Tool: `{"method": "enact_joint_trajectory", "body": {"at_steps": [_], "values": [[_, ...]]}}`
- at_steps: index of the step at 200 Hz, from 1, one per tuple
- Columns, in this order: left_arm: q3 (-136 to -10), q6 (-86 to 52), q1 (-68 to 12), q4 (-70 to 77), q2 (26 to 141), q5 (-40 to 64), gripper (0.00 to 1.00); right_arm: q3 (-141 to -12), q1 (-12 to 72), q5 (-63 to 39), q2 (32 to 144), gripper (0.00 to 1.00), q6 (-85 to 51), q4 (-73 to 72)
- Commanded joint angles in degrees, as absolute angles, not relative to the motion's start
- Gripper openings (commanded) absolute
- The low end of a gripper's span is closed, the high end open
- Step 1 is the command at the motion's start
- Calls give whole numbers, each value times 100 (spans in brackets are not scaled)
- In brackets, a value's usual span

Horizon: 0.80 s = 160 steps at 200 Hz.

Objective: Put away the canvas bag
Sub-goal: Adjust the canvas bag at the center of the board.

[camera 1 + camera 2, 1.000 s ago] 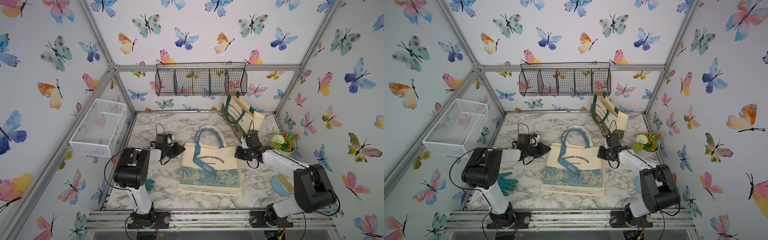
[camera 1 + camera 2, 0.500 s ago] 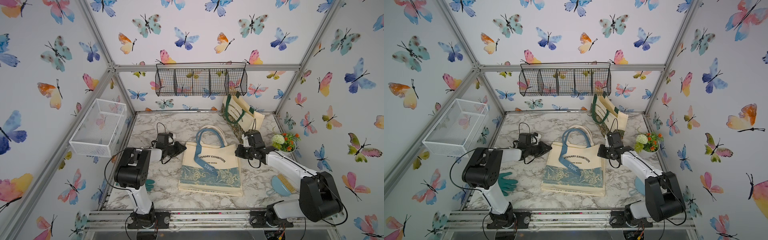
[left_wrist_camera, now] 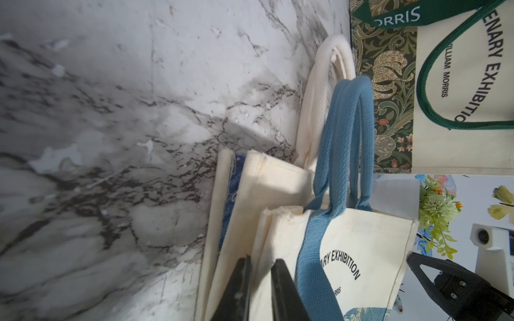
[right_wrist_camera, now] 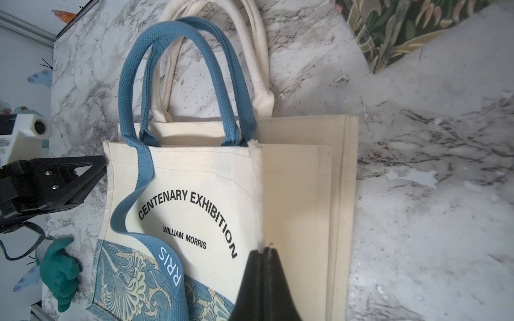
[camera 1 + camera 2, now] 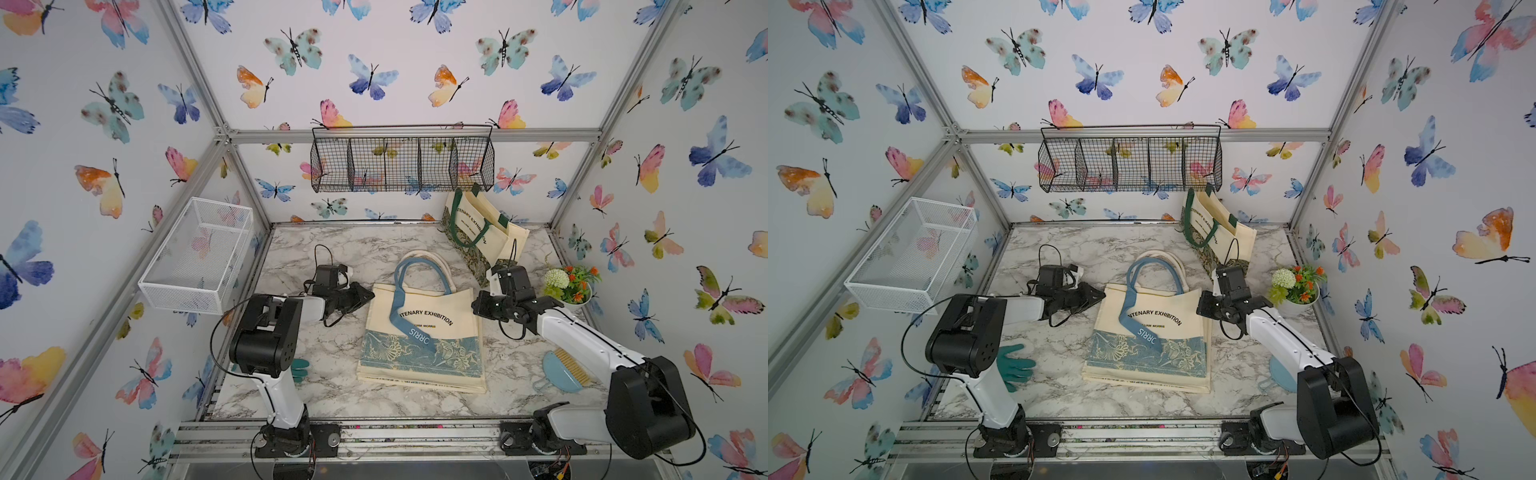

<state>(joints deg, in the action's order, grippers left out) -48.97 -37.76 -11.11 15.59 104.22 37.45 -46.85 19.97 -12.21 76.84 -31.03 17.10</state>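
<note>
With the bag (image 5: 424, 324) flat atop the stack (image 4: 342, 194) mid-table (image 5: 332, 249), left gripper (image 3: 261, 266) pinching its edge and right gripper (image 4: 264, 253) pressed shut at its right seam, secure cloth in both jaws before lifting evenly; since a second ago only your right elbow has swung back.

You have flowers (image 5: 571, 282) at the right edge of the desk (image 5: 353, 245), a blue brush (image 5: 567, 370) near its front right corner, a teal glove (image 5: 1015, 368) at its front left, and a black wire basket (image 5: 401, 166) above its back edge.
</note>
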Motion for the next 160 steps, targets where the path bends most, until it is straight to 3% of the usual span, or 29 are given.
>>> {"method": "enact_joint_trajectory", "body": {"at_steps": [1,106,115,135,144,160], "values": [[-4983,-3767,-1187,1617,10529,3991,19,-4564,2022,-1270,7466,1,-3141,1619],[-4879,-3734,-1195,1604,10457,3990,19,-4655,1982,-790,7948,4,-3062,1674],[-4846,-3727,-1195,1592,10418,3990,19,-4683,1970,-795,8009,12,-3045,1670],[-4758,-3638,-1195,1569,10245,4050,19,-4696,1951,-825,8127,48,-3023,1713],[-4707,-3524,-1225,1525,10077,4037,19,-4664,1942,-856,8126,54,-3023,1751],[-4719,-3067,-1372,964,9610,3615,19,-4539,1942,-931,7930,55,-3079,1801]]}}
